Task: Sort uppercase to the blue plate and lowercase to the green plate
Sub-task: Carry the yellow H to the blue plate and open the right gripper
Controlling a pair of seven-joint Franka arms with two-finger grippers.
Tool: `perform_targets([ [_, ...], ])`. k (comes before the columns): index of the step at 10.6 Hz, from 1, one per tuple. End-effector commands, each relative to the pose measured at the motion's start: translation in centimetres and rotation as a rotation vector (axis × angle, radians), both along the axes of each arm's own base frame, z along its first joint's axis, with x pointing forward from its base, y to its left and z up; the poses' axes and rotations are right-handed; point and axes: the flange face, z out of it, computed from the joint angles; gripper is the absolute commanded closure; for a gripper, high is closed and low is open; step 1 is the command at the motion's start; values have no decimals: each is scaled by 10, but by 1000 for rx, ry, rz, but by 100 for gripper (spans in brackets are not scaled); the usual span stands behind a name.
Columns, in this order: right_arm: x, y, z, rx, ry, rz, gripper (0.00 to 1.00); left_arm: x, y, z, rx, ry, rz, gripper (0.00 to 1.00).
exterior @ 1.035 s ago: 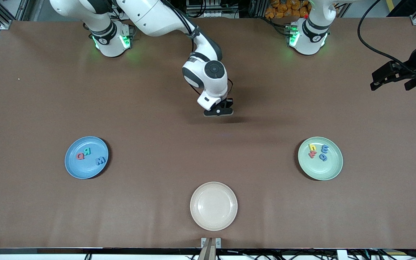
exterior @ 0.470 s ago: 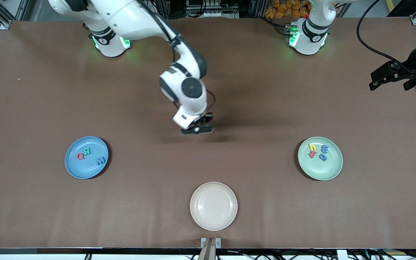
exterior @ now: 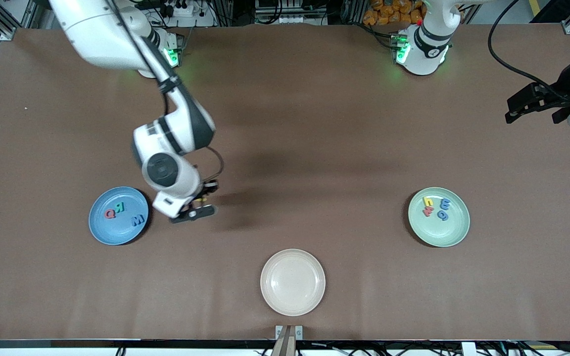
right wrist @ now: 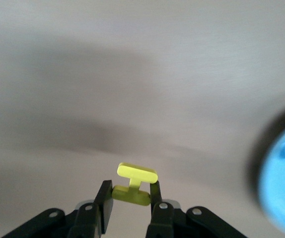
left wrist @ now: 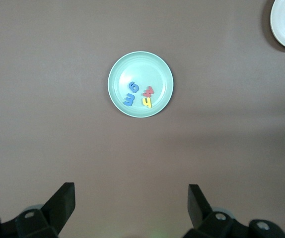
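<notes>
tabletop: brown, bearing three plates.
blue plate: toward the right arm's end. holds three capitals: red q, teal r, blue m, all lying flat and apart from one another.
green plate: toward the left arm's end. holds four small letters in a close cluster: yellow h, red w, blue e, blue g-like letter.
cream plate: nearest the front camera, between the other two, nothing in it.
right gripper: up over bare tabletop just beside the blue plate; jaws narrow, pinching the yellow capital h, which stands on edge between them with one bar sticking out past the tips.
left gripper: raised at the left arm's end of the tabletop, waiting; jaws wide, holding nothing; its wrist view looks down on the green plate.
</notes>
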Motion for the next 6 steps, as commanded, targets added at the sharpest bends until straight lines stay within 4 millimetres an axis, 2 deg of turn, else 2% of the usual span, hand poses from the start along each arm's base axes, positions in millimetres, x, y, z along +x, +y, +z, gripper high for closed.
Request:
perform_targets([
  [1, 11, -78, 4, 47, 15, 124, 100, -5, 0, 5, 26, -4, 10, 0],
  [3, 20, -122, 4, 49, 5, 221, 100, -5, 0, 5, 24, -4, 10, 0],
  [5, 27, -166, 7, -28, -16, 293, 100, -4, 0, 3, 26, -1, 10, 0],
  [6, 29, -188, 7, -19, -22, 341, 55, -4, 0, 3, 26, -1, 10, 0],
])
